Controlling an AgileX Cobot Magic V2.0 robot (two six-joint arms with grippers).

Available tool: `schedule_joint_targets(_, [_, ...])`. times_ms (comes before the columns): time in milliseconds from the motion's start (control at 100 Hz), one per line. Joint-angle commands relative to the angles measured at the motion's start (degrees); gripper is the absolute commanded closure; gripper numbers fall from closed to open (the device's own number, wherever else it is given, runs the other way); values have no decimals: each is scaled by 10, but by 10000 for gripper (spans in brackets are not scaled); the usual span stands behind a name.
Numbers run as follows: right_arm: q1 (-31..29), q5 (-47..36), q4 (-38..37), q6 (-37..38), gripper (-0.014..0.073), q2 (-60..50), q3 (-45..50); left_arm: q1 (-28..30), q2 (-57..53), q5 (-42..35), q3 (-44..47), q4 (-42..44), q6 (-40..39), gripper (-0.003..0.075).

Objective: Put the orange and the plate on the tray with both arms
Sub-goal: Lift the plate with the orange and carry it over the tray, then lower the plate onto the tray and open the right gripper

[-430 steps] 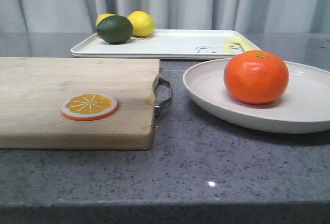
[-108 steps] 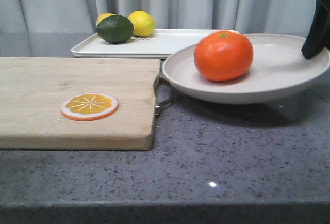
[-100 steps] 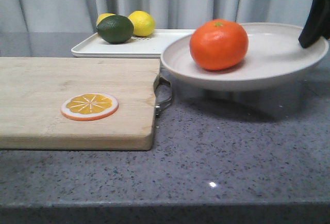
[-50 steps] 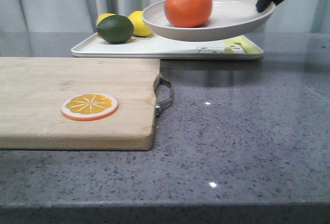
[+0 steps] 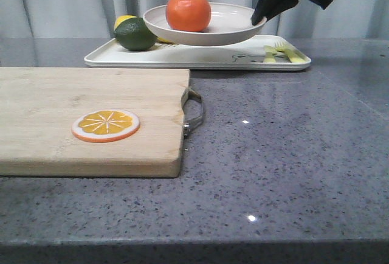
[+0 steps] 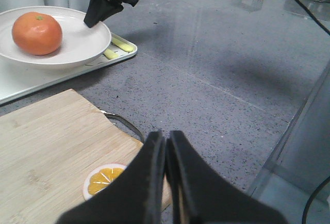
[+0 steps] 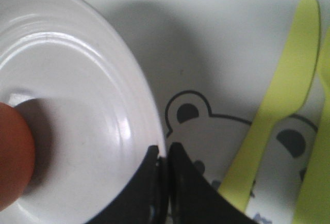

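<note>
Over the last few seconds the plate [image 5: 203, 25], with the orange [image 5: 188, 11] riding in it, has gone from resting on the surface [image 5: 285, 154] at its right side to hanging in the air over the tray [image 5: 200, 56] at the far edge. In the last half second it dropped lower and shifted left, so its underside now sits just above the tray, with a shadow beneath it showing it has not landed. The right hand [image 5: 262, 16] pinches the plate's rim, one finger inside and one under, as the right wrist view confirms. The orange sits on the plate's left half, away from that grip.

My reading: carrying is nearly finished, and what remains is to lower the plate flat onto the tray and let go. The plate's left edge is close to the lime [image 5: 134, 34], which may get nudged.

The left hand [image 6: 166, 149] hovers short of the cutting board [image 5: 91, 118], fingers pressed together and holding nothing.

Count: one plate, one orange, one tray, one board, one orange slice [image 5: 105, 125], one lime, and one lemon [image 5: 123, 20] visible behind the lime.
</note>
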Motion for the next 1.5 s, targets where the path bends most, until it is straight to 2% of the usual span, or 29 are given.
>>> schedule_joint_targets(0, [0, -14, 33, -1, 649, -3, -58, -2, 1, -43, -14, -2, 2, 740])
schedule_joint_targets(200, [-7, -19, 40, 10, 649, 48, -110, -2, 1, -43, -14, -4, 2, 740])
schedule_joint_targets(800, [-31, -50, 58, -1, 645, 66, -112, -2, 1, -39, -14, -4, 2, 740])
schedule_joint_targets(1090, [-31, -52, 58, -1, 454, 66, -112, -2, 1, -39, -14, -4, 2, 740])
schedule_joint_targets(1370, [-35, -46, 54, -2, 428, 59, -112, -2, 1, -39, -14, -4, 2, 740])
schedule_joint_targets(1490, [-35, -38, 12, -2, 429, 49, -112, -2, 1, -39, -14, -4, 2, 740])
